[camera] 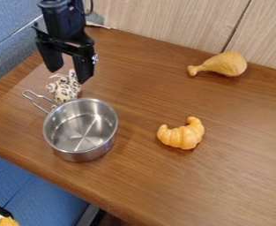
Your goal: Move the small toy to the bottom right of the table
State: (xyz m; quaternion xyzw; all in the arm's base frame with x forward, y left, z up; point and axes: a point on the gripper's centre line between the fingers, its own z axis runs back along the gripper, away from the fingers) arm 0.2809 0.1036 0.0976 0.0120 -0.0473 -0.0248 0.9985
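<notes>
One small toy (65, 91) is found near the left edge of the view, tucked in behind the steel pot (84, 155) and right beside its wire handle (36, 99). The black jaws (68, 76) are spread wide, with nothing pinched, and are hung almost straight above the toy. So it's placed just below them in the view and a touch nearer the camera side. Whether it's being touched can't be told, since the nearer finger is seen very close to its top end. Its long axis is tilted a bit, run from lower left by the handle up toward the gap between the fingers.

Lookswise, it's cream or pale, covered all over in dark ring-like spots, lumpy, with thin pale bits stuck out at the top left. Probably something soft or fabric-ish, though that's only guessed.

A short drop is likely what's needed next, and care should be taken there, as the pot or handle could easily be bumped. After that, the toy would have to be lifted over the pot and carried past the croissant (181, 135) to the bottom right of the table (240, 176).
</notes>
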